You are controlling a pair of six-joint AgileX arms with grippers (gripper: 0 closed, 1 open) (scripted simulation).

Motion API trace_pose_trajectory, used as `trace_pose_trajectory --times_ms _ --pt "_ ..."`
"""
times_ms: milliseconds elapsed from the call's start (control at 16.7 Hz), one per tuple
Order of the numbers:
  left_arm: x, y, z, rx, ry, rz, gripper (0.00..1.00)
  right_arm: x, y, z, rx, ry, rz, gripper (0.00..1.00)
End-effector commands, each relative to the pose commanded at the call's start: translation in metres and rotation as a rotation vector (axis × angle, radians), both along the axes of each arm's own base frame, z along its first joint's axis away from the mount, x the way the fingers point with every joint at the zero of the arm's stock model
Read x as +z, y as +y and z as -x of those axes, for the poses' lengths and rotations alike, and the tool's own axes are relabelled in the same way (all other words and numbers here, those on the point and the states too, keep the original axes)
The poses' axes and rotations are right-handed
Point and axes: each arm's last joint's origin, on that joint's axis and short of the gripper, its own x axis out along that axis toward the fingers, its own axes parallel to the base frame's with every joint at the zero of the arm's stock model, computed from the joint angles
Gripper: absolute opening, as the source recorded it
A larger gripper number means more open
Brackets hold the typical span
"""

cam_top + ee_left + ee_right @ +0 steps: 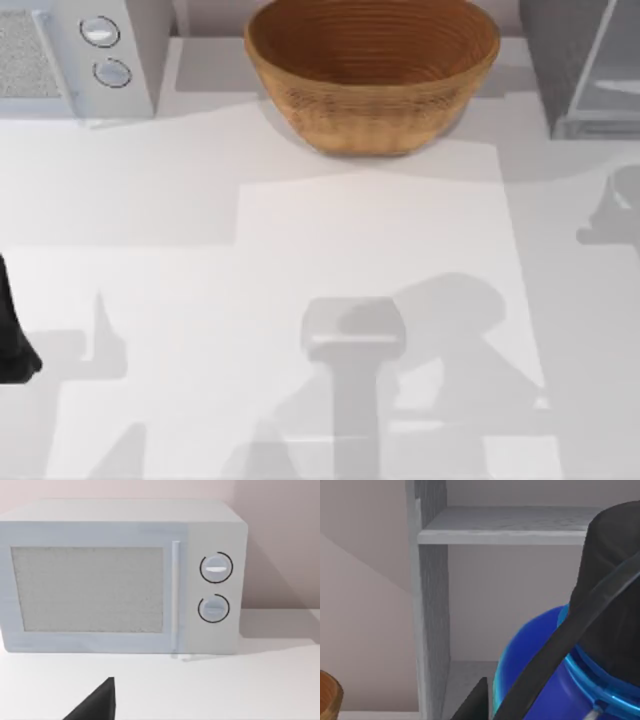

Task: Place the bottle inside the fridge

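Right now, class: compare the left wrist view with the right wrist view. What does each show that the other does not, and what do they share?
Left wrist view alone: the microwave with its two dials and speckled window, standing on the white table.

Right wrist view alone: the bottle with its black cap, close before the open fridge and its shelf, plus the basket's edge.

Shared: the pale back wall and a dark pincer part.

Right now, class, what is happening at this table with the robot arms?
The right arm's gripper is carrying the small blue bottle with the black round cap up to the open grey fridge, whose shelf and inner floor lie just ahead. The bottle is not yet set down inside. The left arm sits at the table's left edge, facing the light grey box with two round dials. A woven brown basket stands at the back.
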Motion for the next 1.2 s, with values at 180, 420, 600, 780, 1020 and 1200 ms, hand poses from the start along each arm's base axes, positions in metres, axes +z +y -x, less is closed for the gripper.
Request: trace_pose_trajectory --times_ms 180,420,600,780,1020,1200 --pt "0.0 0.0 0.0 0.0 0.0 0.0 1.0 -0.01 -0.019 -0.069 0.003 0.026 -0.006 0.01" --pt "0.0 0.0 0.0 0.0 0.0 0.0 1.0 -0.058 -0.048 -0.144 0.009 0.052 -0.013 0.01" --pt "0.0 0.0 0.0 0.0 0.0 0.0 1.0 -0.097 -0.066 -0.176 0.01 0.059 -0.012 0.01" --pt "0.0 0.0 0.0 0.0 0.0 0.0 1.0 -0.124 -0.077 -0.191 0.01 0.064 -0.01 0.01" --pt "0.0 0.0 0.0 0.0 0.0 0.0 1.0 -0.131 -0.079 -0.194 0.01 0.066 -0.009 0.01" --pt "0.0 0.0 0.0 0.0 0.0 0.0 1.0 -0.133 -0.077 -0.194 0.014 0.075 -0.013 0.01"
